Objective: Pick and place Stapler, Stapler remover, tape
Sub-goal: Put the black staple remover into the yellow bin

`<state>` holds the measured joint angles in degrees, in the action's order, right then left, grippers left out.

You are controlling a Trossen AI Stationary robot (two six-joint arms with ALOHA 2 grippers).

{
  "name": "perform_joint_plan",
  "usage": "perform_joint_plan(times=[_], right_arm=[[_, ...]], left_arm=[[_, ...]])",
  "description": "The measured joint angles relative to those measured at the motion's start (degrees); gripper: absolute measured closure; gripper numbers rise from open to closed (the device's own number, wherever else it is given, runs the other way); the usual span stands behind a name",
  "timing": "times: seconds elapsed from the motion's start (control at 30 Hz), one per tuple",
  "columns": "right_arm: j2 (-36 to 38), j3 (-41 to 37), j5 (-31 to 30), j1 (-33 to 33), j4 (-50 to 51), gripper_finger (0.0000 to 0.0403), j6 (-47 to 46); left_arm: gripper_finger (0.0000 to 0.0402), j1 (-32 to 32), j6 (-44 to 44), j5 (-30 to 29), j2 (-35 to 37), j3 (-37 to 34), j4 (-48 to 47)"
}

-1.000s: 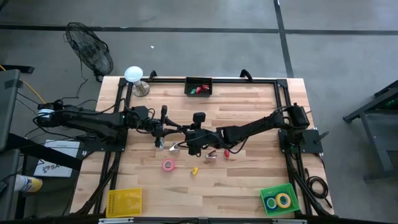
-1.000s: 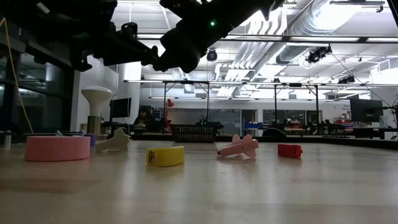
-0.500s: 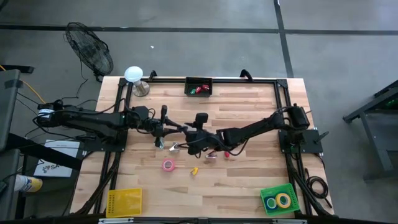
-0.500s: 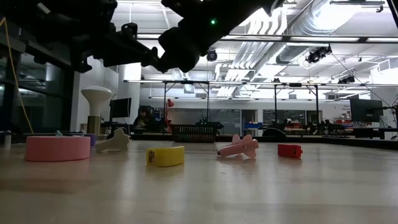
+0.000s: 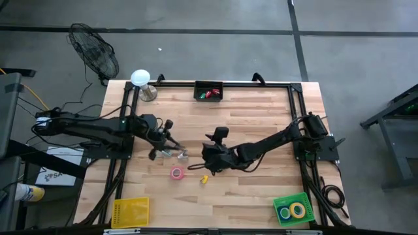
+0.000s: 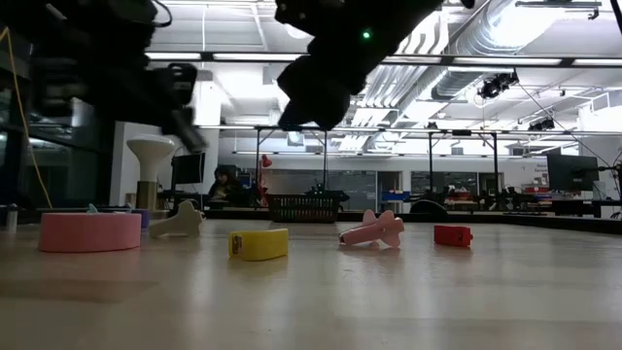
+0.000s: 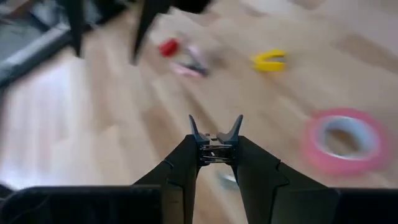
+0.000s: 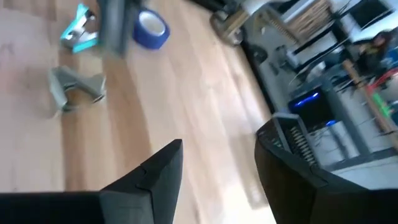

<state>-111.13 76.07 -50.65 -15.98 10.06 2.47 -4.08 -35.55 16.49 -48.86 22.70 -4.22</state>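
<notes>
on the wooden desk (image 5: 261,111), note the change: the two arms, which met at the centre a second ago, have separated. your right gripper (image 5: 208,155) has pulled toward the front, jaws now apart and empty. your left gripper (image 7: 216,138) has drawn back, jaws clamped on a small metal clip-like piece. judge this a completed hand-over. the matte pink tape (image 5: 176,173), a flat ring, lies just beside; the yellow piece (image 5: 204,178) rests near.
</notes>
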Motion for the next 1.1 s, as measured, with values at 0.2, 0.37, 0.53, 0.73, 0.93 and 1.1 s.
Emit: perform_joint_plan(times=[0.2,0.37,0.53,0.73,0.93,1.1], right_arm=[[0.0,0.0,3.3,-0.6,5.5,0.0210,-6.8],[0.0,0.0,4.2,-0.6,6.4,0.0210,-8.0],[0.0,0.0,4.1,-0.4,6.4,0.0210,-8.1],[-0.1,0.0,4.3,-0.4,6.5,0.0210,-9.5],[-0.1,0.0,6.4,-0.4,6.6,0.0210,-9.6],[-0.1,0.0,6.5,-0.4,7.0,0.0210,-9.8]], left_arm=[[0.0319,2.3,5.8,4.4,9.5,0.0,-15.8],[0.0319,8.8,13.6,4.0,16.0,1.3,-23.6],[0.0319,18.0,19.8,-0.2,18.1,4.6,-26.3],[0.0318,30.5,28.7,-7.0,16.0,7.5,-29.6],[0.0318,42.8,42.6,-9.3,11.3,7.6,-31.1],[0.0318,53.5,55.8,-9.1,6.6,7.7,-30.1]])
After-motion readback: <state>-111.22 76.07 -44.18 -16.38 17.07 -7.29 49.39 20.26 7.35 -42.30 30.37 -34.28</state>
